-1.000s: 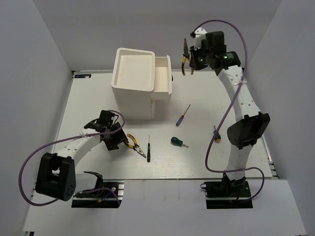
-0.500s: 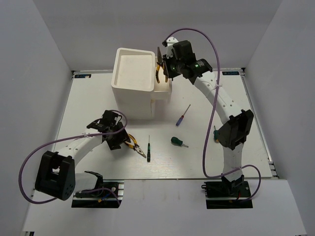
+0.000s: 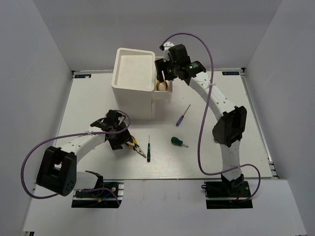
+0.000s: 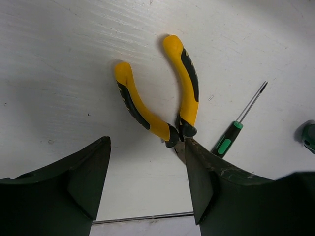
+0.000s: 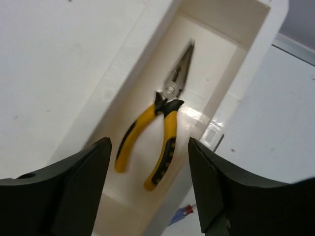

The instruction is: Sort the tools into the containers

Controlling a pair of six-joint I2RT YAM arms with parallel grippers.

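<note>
Right arm (image 3: 211,96): is reaching over the cabinet's (image 3: 130,96) pulled-out drawer (image 5: 236,29), right fingers (image 5: 74,187) spread, empty; pliers (image 5: 157,130) lying inside. Left arm (image 3: 81,142): is crouching before the cabinet, left fingers (image 4: 74,187) parted, hovering above second pliers (image 4: 138,105) on tabletop (image 4: 59,59), seemingly not touching.

The pliers (image 4: 188,91) on the surface (image 4: 59,59) have smooth yellow plastic handles with a soft sheen and duller black inlays. The surface is white and matt, faintly streaked. The left fingers (image 4: 231,196) are dark matt plastic with pale scuffs. In the drawer (image 5: 211,59), glossy white plastic catching highlights, the other pliers (image 5: 168,105) show dull grey metal at the nose. The screwdriver (image 4: 227,140) has a thin bare metal shaft.
</note>
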